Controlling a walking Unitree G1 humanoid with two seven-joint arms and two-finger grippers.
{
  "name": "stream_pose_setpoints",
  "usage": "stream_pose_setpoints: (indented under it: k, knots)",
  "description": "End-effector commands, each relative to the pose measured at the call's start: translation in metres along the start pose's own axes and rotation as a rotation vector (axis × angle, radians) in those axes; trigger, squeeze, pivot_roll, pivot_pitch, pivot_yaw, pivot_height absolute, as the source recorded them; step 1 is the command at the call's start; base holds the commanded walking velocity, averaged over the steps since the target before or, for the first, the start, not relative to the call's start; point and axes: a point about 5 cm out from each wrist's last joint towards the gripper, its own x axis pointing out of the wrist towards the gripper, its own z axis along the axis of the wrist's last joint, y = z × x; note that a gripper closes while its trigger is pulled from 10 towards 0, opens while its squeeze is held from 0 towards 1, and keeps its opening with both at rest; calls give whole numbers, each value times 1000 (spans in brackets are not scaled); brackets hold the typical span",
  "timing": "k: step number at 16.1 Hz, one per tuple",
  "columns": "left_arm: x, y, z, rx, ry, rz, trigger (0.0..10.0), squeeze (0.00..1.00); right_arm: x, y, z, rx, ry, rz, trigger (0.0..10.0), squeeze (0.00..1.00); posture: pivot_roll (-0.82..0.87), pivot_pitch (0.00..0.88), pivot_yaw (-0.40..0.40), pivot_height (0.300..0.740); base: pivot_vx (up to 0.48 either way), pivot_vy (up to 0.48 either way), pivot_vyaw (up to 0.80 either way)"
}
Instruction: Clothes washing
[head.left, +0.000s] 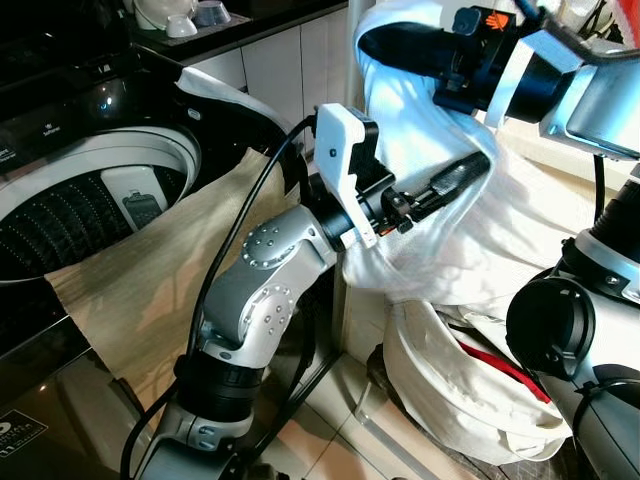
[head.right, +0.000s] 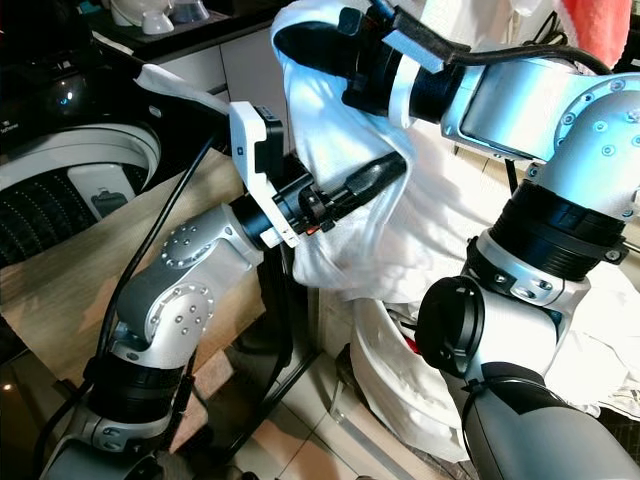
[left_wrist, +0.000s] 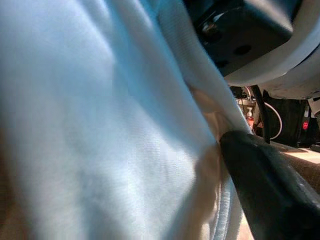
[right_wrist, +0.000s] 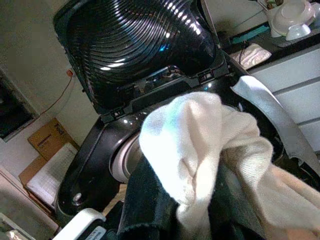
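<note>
While the washer stood open at the far left, a beige cloth draped over its rim, the white garment hung outside the drum above the hamper, clenched by the right gripper and the left gripper, loading unfinished.

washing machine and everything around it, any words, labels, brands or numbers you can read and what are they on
Nothing can be read with certainty.
White print on the black top-loading washing machine's control panel: too small and blurred.
White label at the machine's lower front corner: a logo and lines of text, unreadable.
Orange mark on the right arm's black wrist cuff: a symbol, no letters legible.
Red lit spot on dark equipment in the left wrist view: too blurred.
</note>
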Motion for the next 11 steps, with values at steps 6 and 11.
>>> stream_pose_setpoints:
  k: [6,11]
  knots:
    - [-7,10,-4,-26,28,28,0,0,-2,7,8,-24,-26,-6,0,0,-103,0,48,740,0,0,0]
    - [-8,16,-5,-8,50,52,0,0,-3,8,9,-26,-32,-14,0,0,-104,0,53,740,0,0,0]
